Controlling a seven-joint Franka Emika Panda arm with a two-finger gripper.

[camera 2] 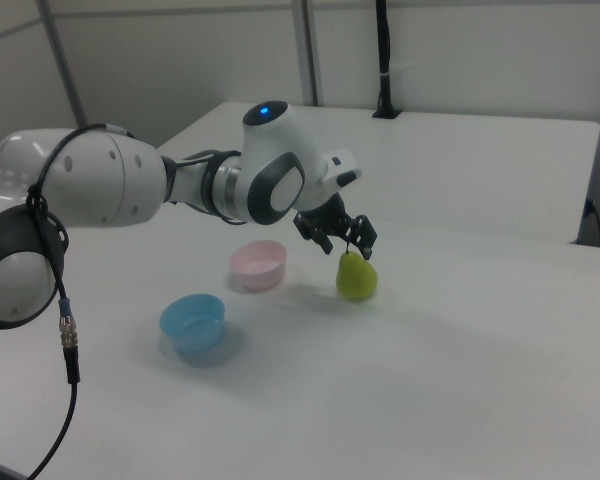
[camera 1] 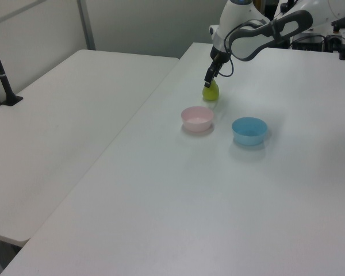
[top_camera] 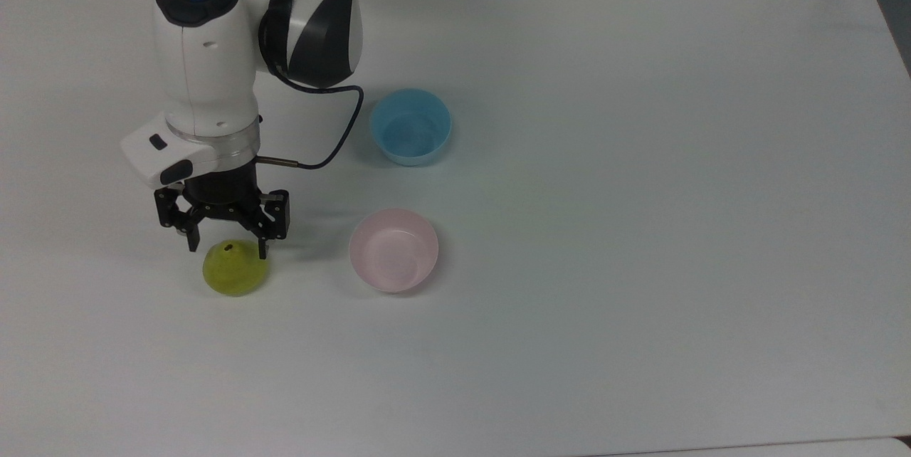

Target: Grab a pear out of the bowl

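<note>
- On the white table (top_camera: pixel 605 229), you have the pink bowl (top_camera: pixel 393 250) empty, right of the pear in the top view.
- Your gripper (top_camera: pixel 226 249) hangs spread, holding nothing.
- The pear (top_camera: pixel 235 269) stands upright directly beneath, stem up.

My arm (top_camera: pixel 206 65) wore a glossy white plastic shell, smooth, with dark glossy bands at the joint in the upper left of the top view; my gripper (top_camera: pixel 225 252) looked like matt black metal or hard plastic; the pear (top_camera: pixel 235 269) had a smooth, slightly waxy yellow-green skin; the pink bowl (top_camera: pixel 393 250) and the blue bowl (top_camera: pixel 411 127) looked like smooth plastic with a soft sheen; the table (top_camera: pixel 640 193) was matt white and even; a black cable (top_camera: pixel 334 144) looked rubbery.
</note>
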